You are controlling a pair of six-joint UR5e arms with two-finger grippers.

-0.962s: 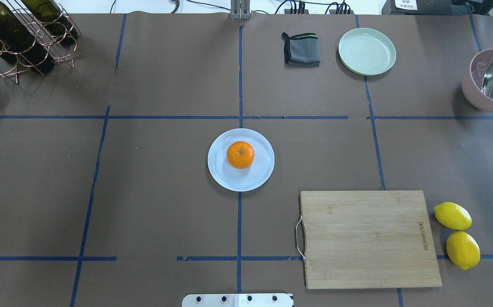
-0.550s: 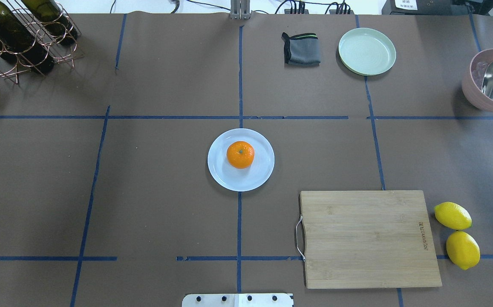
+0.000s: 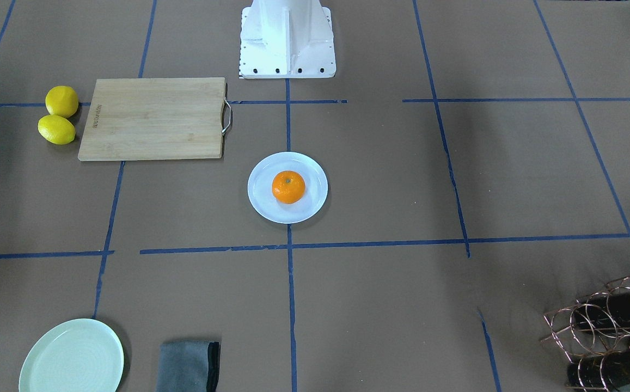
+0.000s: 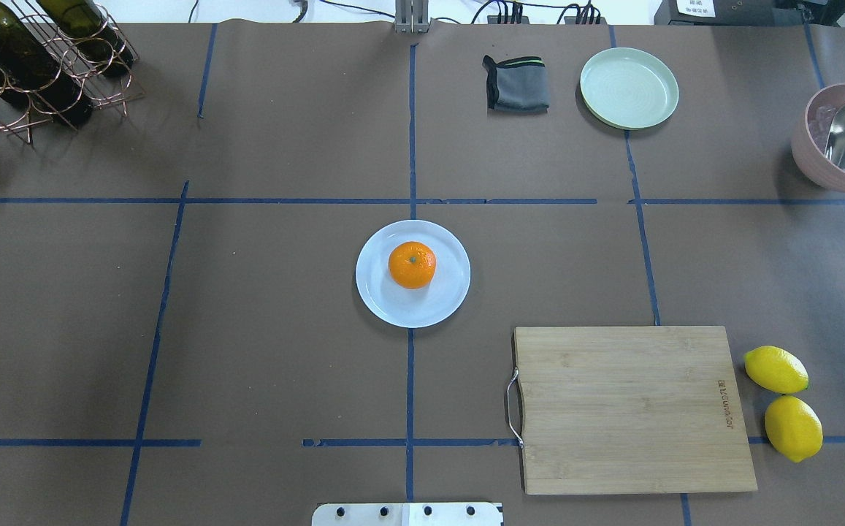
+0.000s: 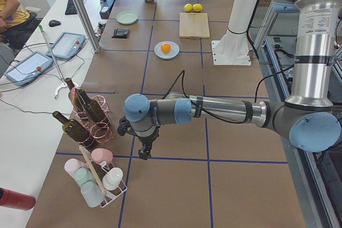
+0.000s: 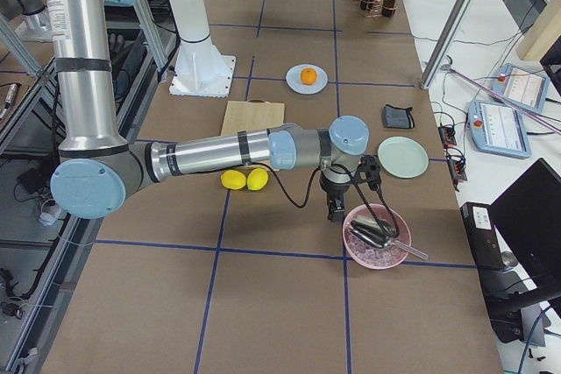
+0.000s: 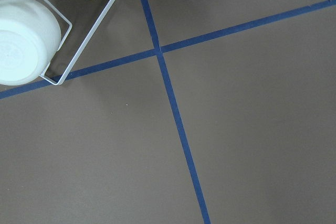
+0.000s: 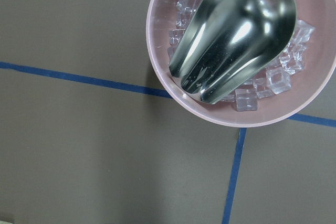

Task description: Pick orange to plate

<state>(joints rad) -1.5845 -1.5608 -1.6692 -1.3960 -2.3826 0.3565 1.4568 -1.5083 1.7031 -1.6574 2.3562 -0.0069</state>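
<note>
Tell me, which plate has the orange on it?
The white plate in the middle of the table: the orange sits on it. The pale green plate, far off beside the grey cloth, holds no fruit.

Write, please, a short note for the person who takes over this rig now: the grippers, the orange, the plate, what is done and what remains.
Left gripper: far from the plate, near the bottle rack; open or shut cannot be told.
Right gripper: beside the pink bowl of ice; cannot be told either.
Orange: sits on the white plate, near its middle, with nothing touching it.
Done: the orange is on the plate.
Left: nothing visible for the task itself.
</note>
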